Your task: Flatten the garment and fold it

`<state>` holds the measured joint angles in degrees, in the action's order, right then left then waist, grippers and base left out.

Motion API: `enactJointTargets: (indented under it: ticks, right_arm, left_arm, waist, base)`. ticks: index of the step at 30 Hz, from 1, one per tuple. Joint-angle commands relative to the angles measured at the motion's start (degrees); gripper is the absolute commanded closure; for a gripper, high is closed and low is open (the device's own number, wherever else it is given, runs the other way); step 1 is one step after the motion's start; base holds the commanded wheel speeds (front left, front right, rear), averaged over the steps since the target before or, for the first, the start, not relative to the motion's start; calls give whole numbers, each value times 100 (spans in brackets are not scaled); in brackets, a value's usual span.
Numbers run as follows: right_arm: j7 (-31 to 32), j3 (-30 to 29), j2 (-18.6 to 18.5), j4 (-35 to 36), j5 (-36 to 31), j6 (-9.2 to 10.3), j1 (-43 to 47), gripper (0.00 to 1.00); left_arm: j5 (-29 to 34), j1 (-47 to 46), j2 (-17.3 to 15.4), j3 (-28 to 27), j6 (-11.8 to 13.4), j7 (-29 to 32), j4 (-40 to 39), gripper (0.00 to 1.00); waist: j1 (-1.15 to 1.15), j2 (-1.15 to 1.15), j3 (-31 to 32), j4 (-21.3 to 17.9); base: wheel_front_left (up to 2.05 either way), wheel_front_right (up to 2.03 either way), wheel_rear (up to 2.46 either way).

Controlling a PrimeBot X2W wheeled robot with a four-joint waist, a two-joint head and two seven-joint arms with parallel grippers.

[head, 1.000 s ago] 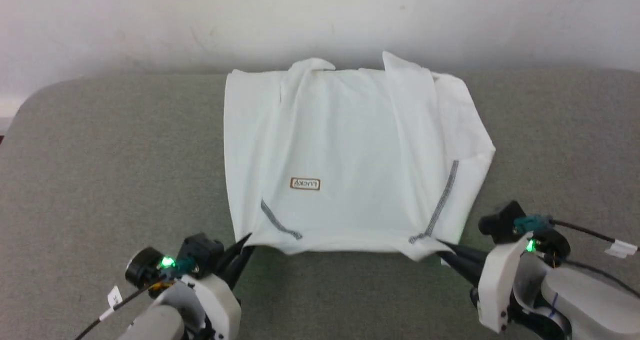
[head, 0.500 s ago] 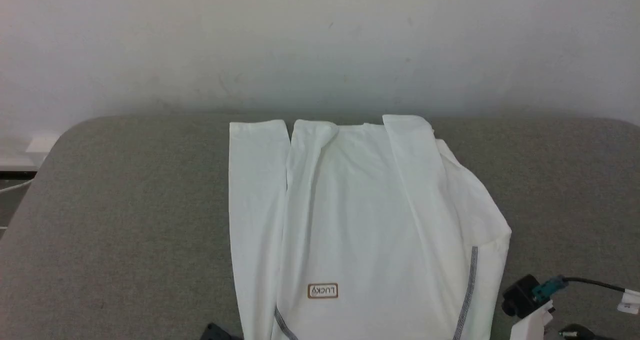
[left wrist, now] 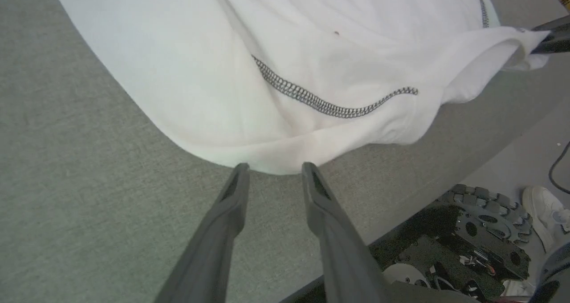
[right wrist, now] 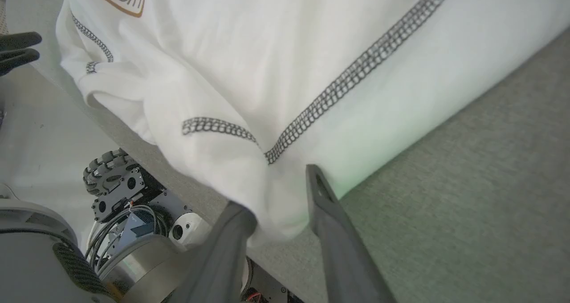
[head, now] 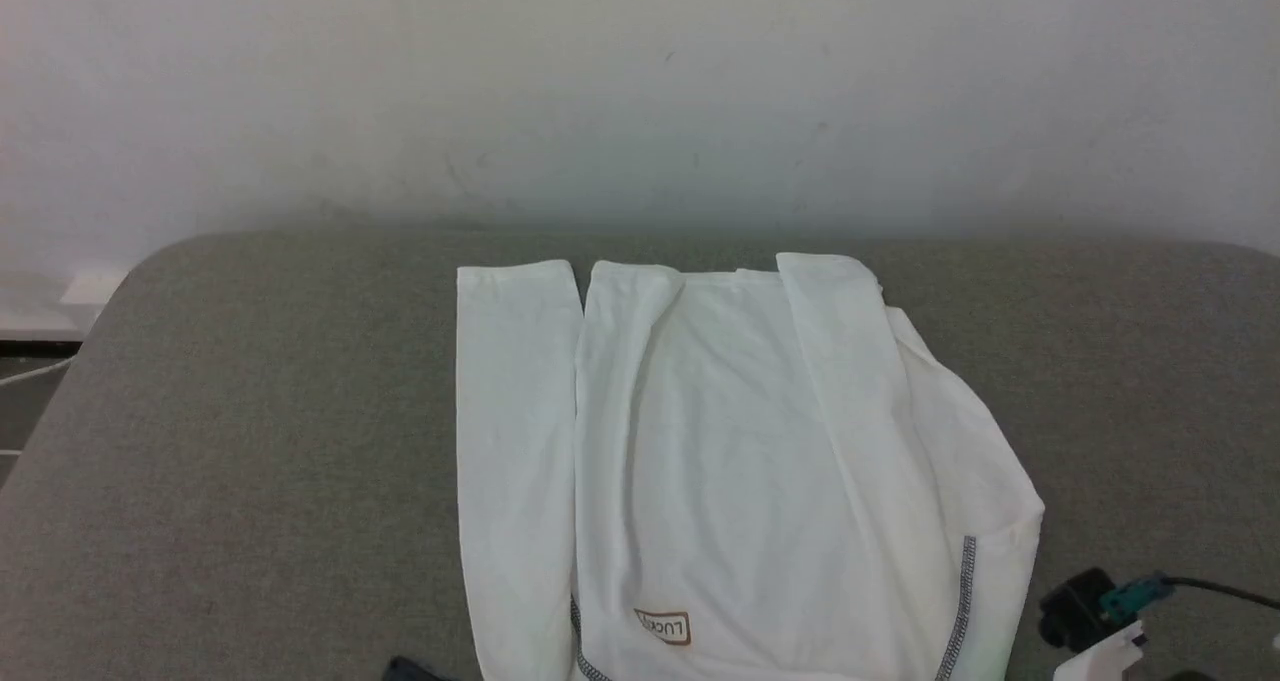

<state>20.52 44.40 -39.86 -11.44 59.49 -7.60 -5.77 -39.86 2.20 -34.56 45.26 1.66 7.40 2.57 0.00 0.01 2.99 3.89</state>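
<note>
— White cloth on grey padding: where does the garment [head: 720, 441] lie, and how does it run?

— It is spread on the table [head: 250, 411], with its side panels turned in over the body. Its long axis runs straight away from the robot toward the wall [head: 640, 81]. The end bearing the "LUCKY" patch [head: 662, 626] and the zigzag stitching [left wrist: 320, 105] is the near end, at the table's front edge.

— And the two tools relative to it?

— Both stand at that near end, one at each corner, so the cloth lies ahead of them along their fingers. In the left wrist view the left gripper [left wrist: 274, 166] has its jaws parted, tips right at the near hem, nothing pinched. In the right wrist view the right gripper [right wrist: 277, 189] also has its jaws apart. A loose bunch of the near hem corner lies between them and covers one fingertip, with no squeeze apparent.

— Which arm is nearer?

— Neither by much, though the right sits slightly deeper in the cloth.

— What does the coming move turn on?

— The cloth's sides. Both grippers leave the near corners and go open to the sides, where the right one alone closes next.
</note>
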Motion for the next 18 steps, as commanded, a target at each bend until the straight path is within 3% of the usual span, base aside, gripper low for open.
enactJointTargets:
  ticks: [1, 6, 11, 13, 18]
  right_arm:
    - [40, -197, -84, 63, -87, 11, 71, 0]
    - [348, -1245, -282, 621, -143, 11, 112, 0]
    - [599, -2432, -227, 1015, -777, 11, -125, 0]
    - [641, -2856, -16, 1016, -1258, 11, -322, 0]
    - [567, -3207, 537, 842, -2236, 11, -927, 0]
  left_arm:
    - [-20, -114, -30, -129, 43, -143, -9, 0]
    - [-53, -435, 47, -528, 108, -642, -217, 0]
    - [-43, -838, 257, -1095, 422, -1309, -349, 0]
    - [-24, -1007, 387, -1308, 549, -1624, -314, 0]
    - [198, -1314, 691, -1757, 865, -2136, -157, 0]
  waist:
    - [0, -1, -75, 24]
    - [0, -1, -285, 101]
    - [0, -1, -613, 206]
    - [0, -1, -797, 255]
    - [0, -1, -1199, 332]
  base:
    - [0, 0, 0]
    - [0, 0, 0]
    - [0, 0, 0]
    - [0, 0, 0]
    - [0, 0, 0]
